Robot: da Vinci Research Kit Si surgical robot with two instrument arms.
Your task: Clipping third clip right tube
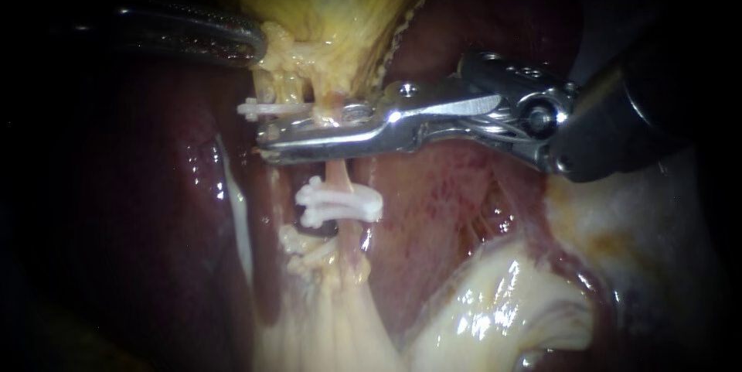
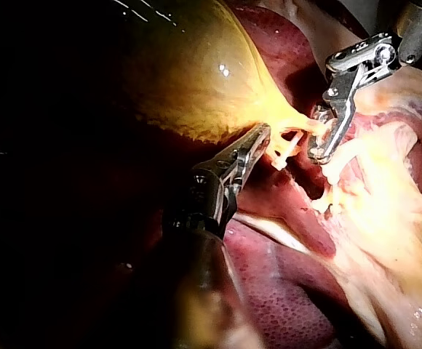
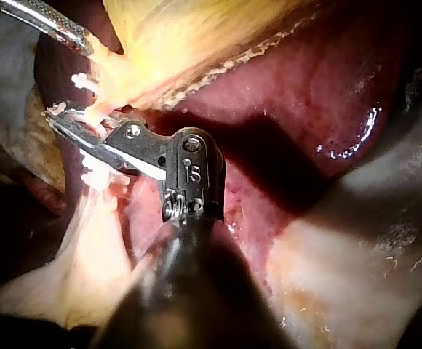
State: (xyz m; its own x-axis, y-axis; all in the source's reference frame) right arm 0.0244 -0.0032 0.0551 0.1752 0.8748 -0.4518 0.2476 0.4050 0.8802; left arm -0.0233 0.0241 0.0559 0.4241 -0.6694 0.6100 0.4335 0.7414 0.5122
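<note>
Right instrument (image 1: pixel 267 138) across tube (image 1: pixel 338 175) below gallbladder (image 1: pixel 340 1)

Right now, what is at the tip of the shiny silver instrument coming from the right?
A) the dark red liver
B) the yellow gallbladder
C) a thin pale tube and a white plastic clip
C: the right instrument straddles the thin pale tube, with a white plastic clip showing at its tip.
</note>
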